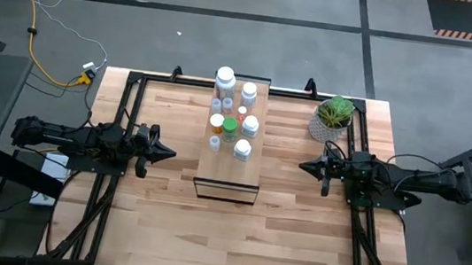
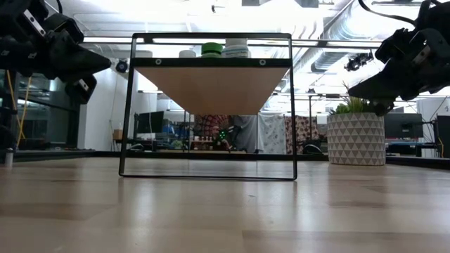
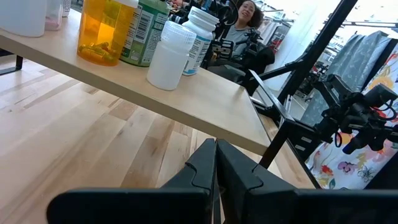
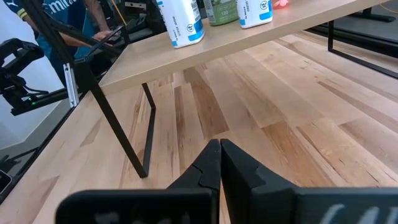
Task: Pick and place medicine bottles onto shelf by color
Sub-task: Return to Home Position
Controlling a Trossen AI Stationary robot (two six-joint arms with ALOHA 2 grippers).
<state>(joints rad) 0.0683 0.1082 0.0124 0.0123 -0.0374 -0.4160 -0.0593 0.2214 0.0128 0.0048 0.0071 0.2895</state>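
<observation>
Jaws on both arms are pressed together and hold nothing; each wrist view shows its own two dark fingers meeting in a single wedge. From above, I see the left gripper and the right gripper hanging low over the table, pointing at each other from opposite sides.

Straight ahead of both fingertips, between them, stands the shelf. Its long axis runs across the line that joins the two grippers, from the near side of the table toward the far side. The left tips are a shade nearer its edge than the right tips, but neither touches it.

The plank sits higher than both sets of tips, but each wrist camera looks over its top surface and edge. The medicine bottles all stand upright on top, clustered on the far stretch beyond both jaws and off to one side of where they point. The orange bottle and the green bottle stand side by side among the white-capped ones. The near stretch of plank directly ahead of the jaws is bare.

A potted plant stands close beside the right gripper, on its far side.

My judgement is that the sorting is finished. What remains is drawing each arm straight back from the frame, and the right arm must mind the plant.
</observation>
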